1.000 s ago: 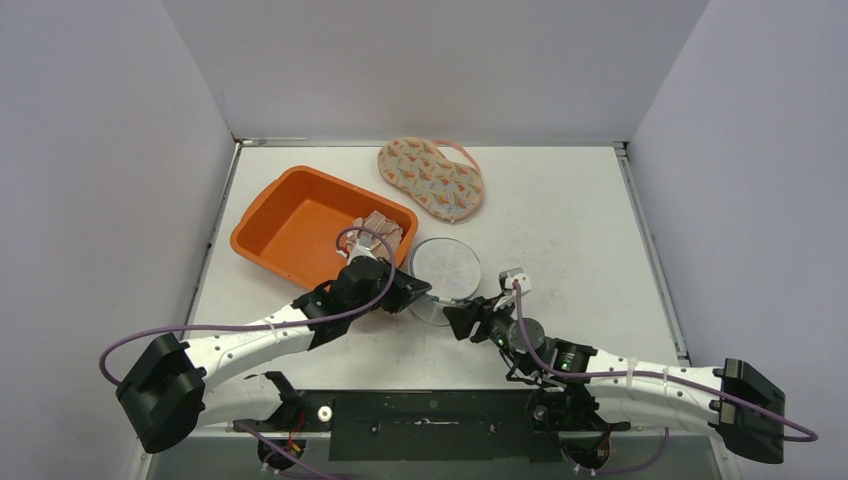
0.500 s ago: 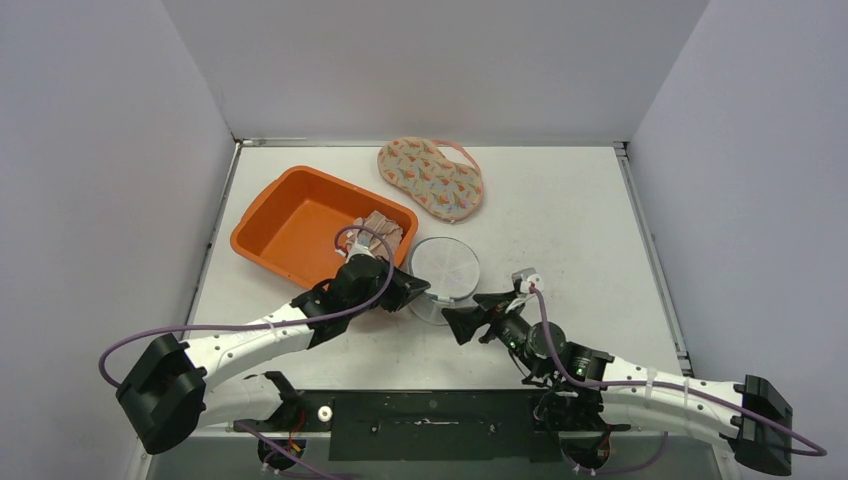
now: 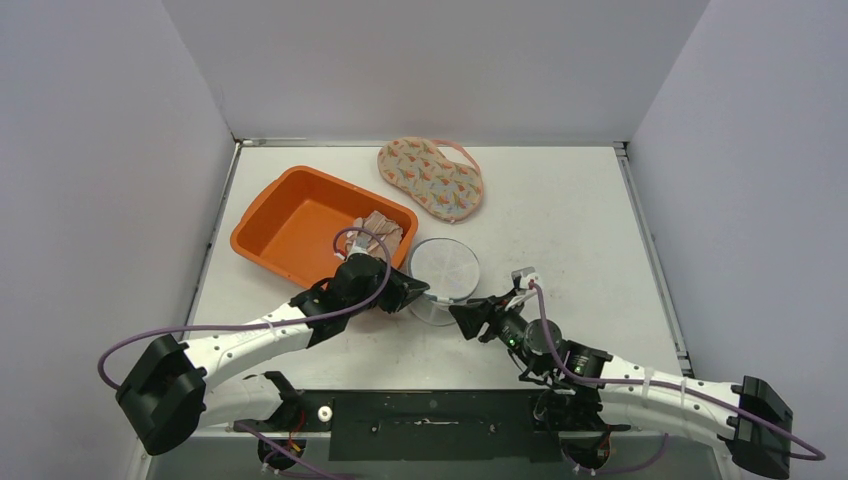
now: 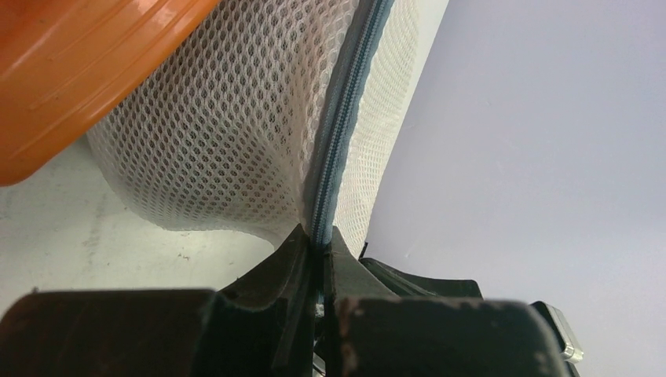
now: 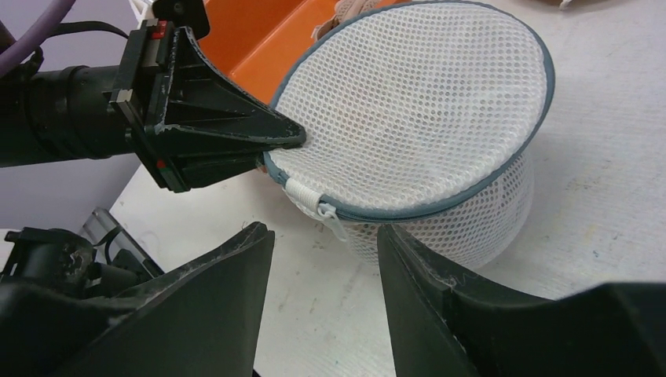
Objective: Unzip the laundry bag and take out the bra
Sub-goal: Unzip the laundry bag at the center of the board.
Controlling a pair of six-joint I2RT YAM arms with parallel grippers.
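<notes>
Repositioned since a second ago, the right gripper (image 5: pixel 326 236) hovers half-open just short of the zip pull (image 5: pixel 328 218) on the laundry bag (image 5: pixel 408 118) beside the orange tub (image 3: pixel 300 220), with the left gripper (image 4: pixel 318 243) pinching its seam, so unzipping likely starts by closing on that pull.

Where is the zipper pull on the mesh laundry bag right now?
In the right wrist view, the zipper pull hangs on the lower-left rim of the laundry bag, beside the left gripper pinching that rim and ahead of the open right gripper.
</notes>
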